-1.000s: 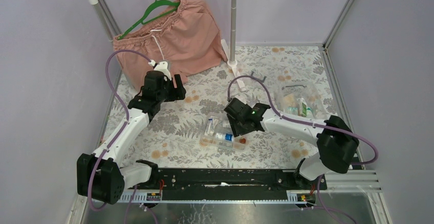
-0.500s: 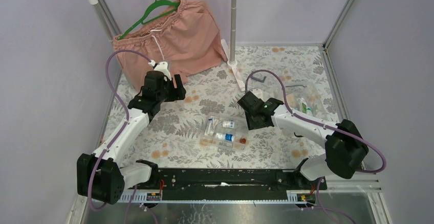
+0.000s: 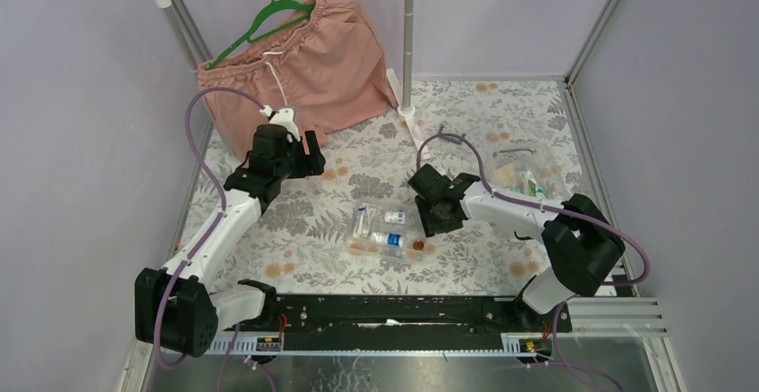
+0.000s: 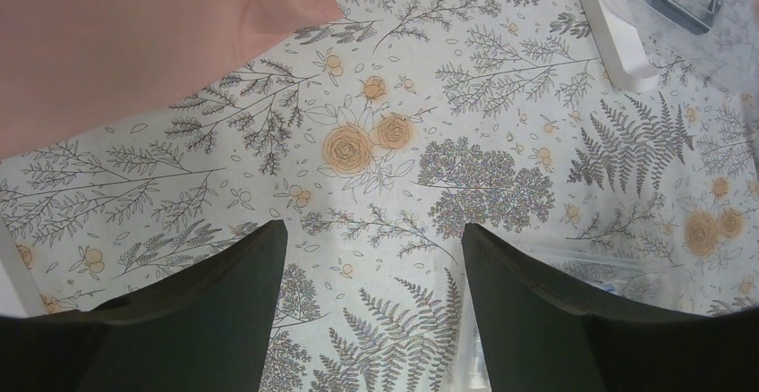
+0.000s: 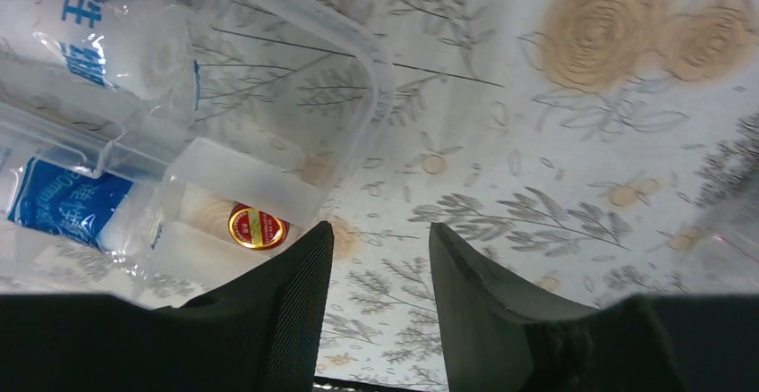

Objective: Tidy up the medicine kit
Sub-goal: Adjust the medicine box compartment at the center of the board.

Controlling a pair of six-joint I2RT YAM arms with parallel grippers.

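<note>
The medicine kit's clear plastic box (image 3: 387, 231) lies open in the middle of the floral cloth. Inside it are a white roll with blue print (image 5: 116, 43), a blue-labelled packet (image 5: 63, 204) and a small red-and-gold capped tin (image 5: 257, 227). My right gripper (image 3: 439, 215) hovers just off the box's right end, open, with only cloth between its fingers (image 5: 380, 240). Far off at the left, near the pink shorts, my left gripper (image 3: 309, 155) stands open wide over bare cloth (image 4: 371, 235). A dark U-shaped handle (image 4: 685, 3) lies on the cloth.
Another clear container (image 3: 526, 175) with small bottles and sachets sits at the back right. Pink shorts (image 3: 295, 61) hang on a green hanger from a rack, whose white foot (image 4: 609, 25) and pole (image 3: 409, 34) stand mid-back. Walls enclose the table.
My right gripper has moved a little and come slightly lower near the box's right end. The box has shifted slightly. The left arm has not moved.
</note>
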